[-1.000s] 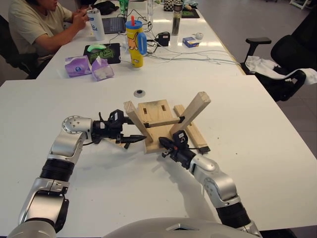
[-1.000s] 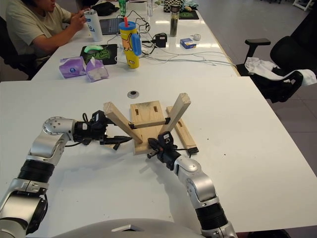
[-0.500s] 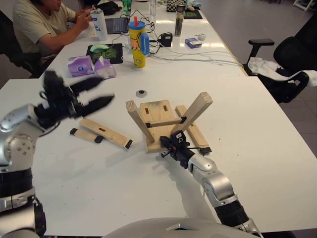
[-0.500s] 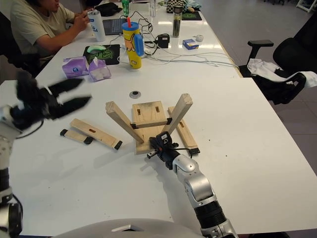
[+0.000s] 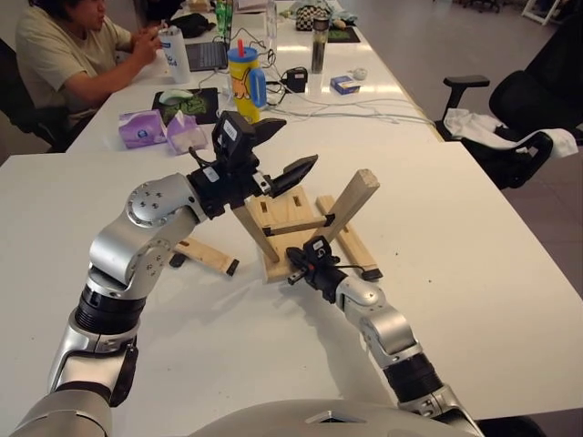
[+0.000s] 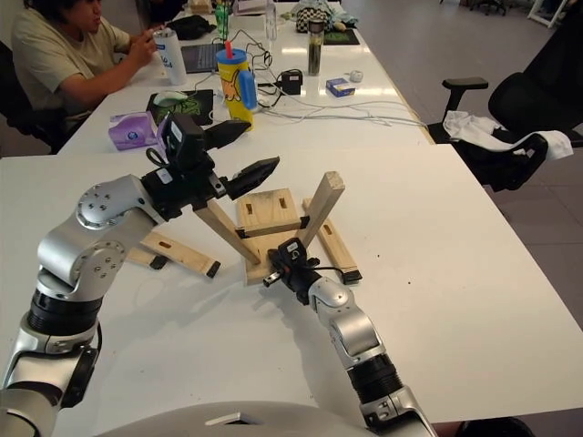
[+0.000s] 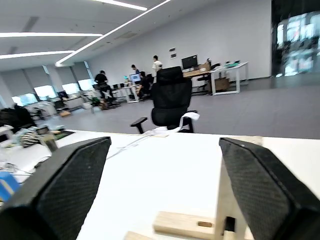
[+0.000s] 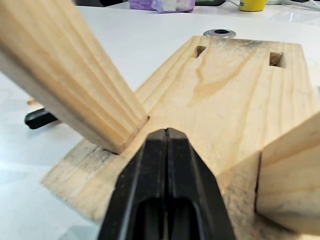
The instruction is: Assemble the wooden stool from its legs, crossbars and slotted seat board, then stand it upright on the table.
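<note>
The slotted seat board (image 5: 290, 211) lies flat on the white table (image 5: 474, 273). Two legs stand slanted in its slots, the left leg (image 5: 252, 229) and the right leg (image 5: 352, 204), joined by a crossbar (image 5: 303, 224). Another leg piece (image 5: 353, 248) lies along the board's right side, and a loose leg (image 5: 206, 256) lies on the table to the left. My left gripper (image 5: 278, 153) hovers open above the left leg's top, holding nothing. My right gripper (image 8: 167, 136) is shut, its tips resting at the board's (image 8: 235, 95) front edge between the two legs.
A metal disc (image 8: 220, 33) lies just behind the board. Farther back stand a yellow cup (image 5: 244, 80), tissue packs (image 5: 142, 127) and cables. A person sits at the far left. An office chair (image 5: 533, 100) stands off the table's right side.
My left arm left the standing left leg, swung up to the far left, then came right over the left leg, fingers open. The right gripper stayed at the board's front edge.
</note>
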{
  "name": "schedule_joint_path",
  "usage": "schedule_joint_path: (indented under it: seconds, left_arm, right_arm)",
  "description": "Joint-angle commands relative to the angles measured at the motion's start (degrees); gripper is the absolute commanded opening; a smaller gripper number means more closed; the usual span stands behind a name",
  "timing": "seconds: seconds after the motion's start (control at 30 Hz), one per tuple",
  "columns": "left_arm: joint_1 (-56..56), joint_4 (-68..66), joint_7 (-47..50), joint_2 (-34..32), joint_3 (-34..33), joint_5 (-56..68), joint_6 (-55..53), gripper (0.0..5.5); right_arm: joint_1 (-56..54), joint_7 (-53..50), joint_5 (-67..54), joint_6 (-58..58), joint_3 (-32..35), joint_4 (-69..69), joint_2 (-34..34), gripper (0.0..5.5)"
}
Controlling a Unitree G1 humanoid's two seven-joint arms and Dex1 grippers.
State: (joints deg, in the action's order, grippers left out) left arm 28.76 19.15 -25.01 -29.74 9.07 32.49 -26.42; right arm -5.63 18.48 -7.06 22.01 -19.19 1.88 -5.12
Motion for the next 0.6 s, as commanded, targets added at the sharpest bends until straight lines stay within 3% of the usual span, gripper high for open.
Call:
schedule_joint_path:
  seconds: [0.03,0.17,0.27,0.43,0.6]
  left_arm:
    - [4.1,-2.6,7.1,4.8,-8.7,-1.4,3.2,4.01]
    - [6.2,4.7,15.3,6.1,-17.5,-2.5,4.4,4.01]
    - [-2.5,10.9,20.8,6.1,-21.4,-5.1,1.1,4.01]
    - [-21.6,17.2,25.5,10.2,-20.4,-9.2,-2.2,4.01]
    - [-25.1,16.6,26.3,14.1,-15.9,-11.8,-1.8,4.01]
  right_arm:
    - [3.0,0.3,-0.3,-0.6,1.8,3.7,0.1,0.00]
    - [4.9,5.8,-6.4,-7.2,5.1,-4.7,0.1,0.00]
    - [7.3,11.4,-12.4,-5.7,6.3,-14.4,-2.5,0.00]
    - [10.5,20.3,-20.0,3.4,4.3,-22.2,-10.0,0.00]
    - [9.5,23.5,-19.2,6.0,1.4,-15.6,-11.5,0.00]
